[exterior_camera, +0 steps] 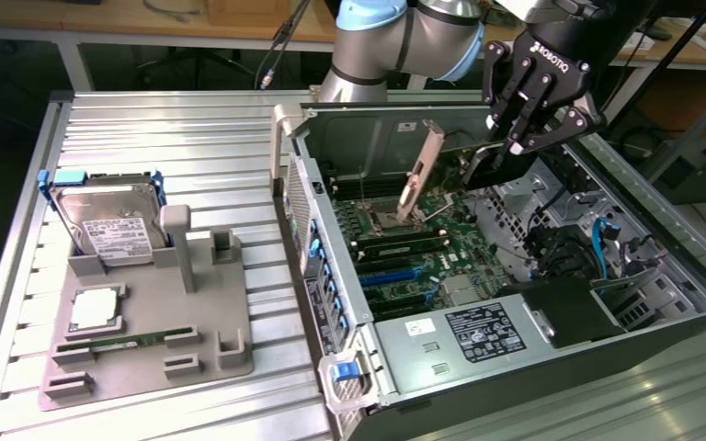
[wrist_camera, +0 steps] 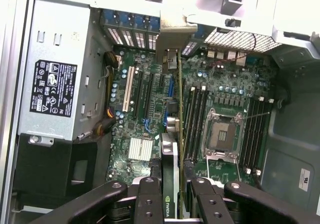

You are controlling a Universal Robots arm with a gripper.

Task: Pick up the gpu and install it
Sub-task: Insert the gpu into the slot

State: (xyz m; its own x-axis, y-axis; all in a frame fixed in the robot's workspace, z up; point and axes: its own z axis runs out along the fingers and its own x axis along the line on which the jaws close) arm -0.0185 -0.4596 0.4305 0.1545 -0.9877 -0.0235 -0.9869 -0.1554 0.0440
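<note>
gpu (exterior_camera: 417,179): thin flat card on edge, silvery-beige metal bracket tilted, upper centre of exterior frame, raised over the motherboard inside the open case. Wrist frame, lower centre: gpu (wrist_camera: 171,159) seen edge-on, dark green board (a logo sticker near bottom edge), bracket end toward upper centre.

Gripper (exterior_camera: 528,147) is over the open PC case (exterior_camera: 647,322), fingers clamped on the gpu (exterior_camera: 433,175). Card hangs edge-on above the motherboard (exterior_camera: 421,253), beige bracket angled down toward the slots. At the exterior view's left, a grey fixture tray (exterior_camera: 144,354) carries a hard drive (exterior_camera: 110,225) and a memory stick (exterior_camera: 126,343).
</note>
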